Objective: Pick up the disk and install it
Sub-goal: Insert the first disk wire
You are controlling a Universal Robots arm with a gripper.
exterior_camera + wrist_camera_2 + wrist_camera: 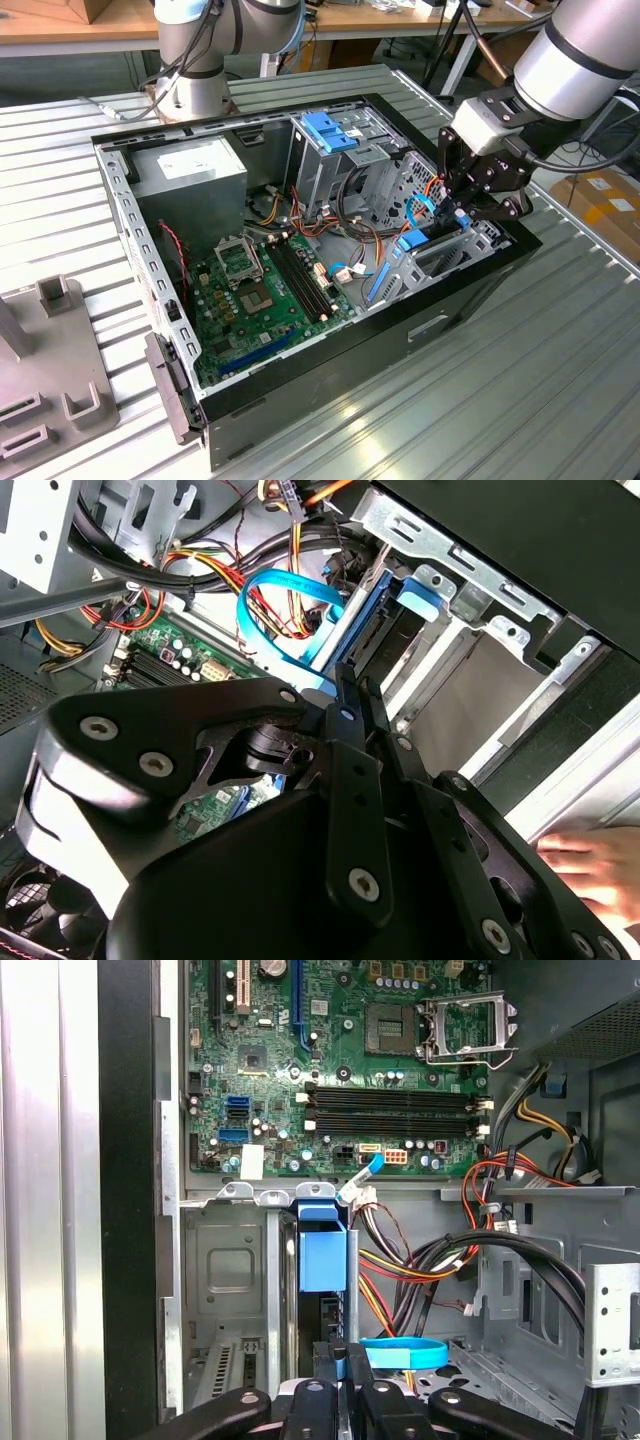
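A ribbed metal tabletop (560, 400) carries an open black computer case (330, 385), lying on its side; in the exterior view the robot arm (575, 50) comes in from the exterior view's right and reaches down into the case's end on that side; a plain grey metal box (190, 170) with a white sticker fills the far corner towards the exterior view's left; the green motherboard (255, 290) lies flat on the case floor beside it; a blue slotted bracket (328, 130) sits on top of the drive cage at the back.

In the first wrist view the disk (322, 1260) stands on edge in a narrow slot of the metal bay, just beside the motherboard's edge, its blue rail and tab facing the camera; the claw (340, 1360) has its fingers drawn close together, clamped on the disk's near end; a light blue cable (402, 1352) loops just beside the fingers; in the second wrist view a person's hand (590, 865) rests outside the case wall.
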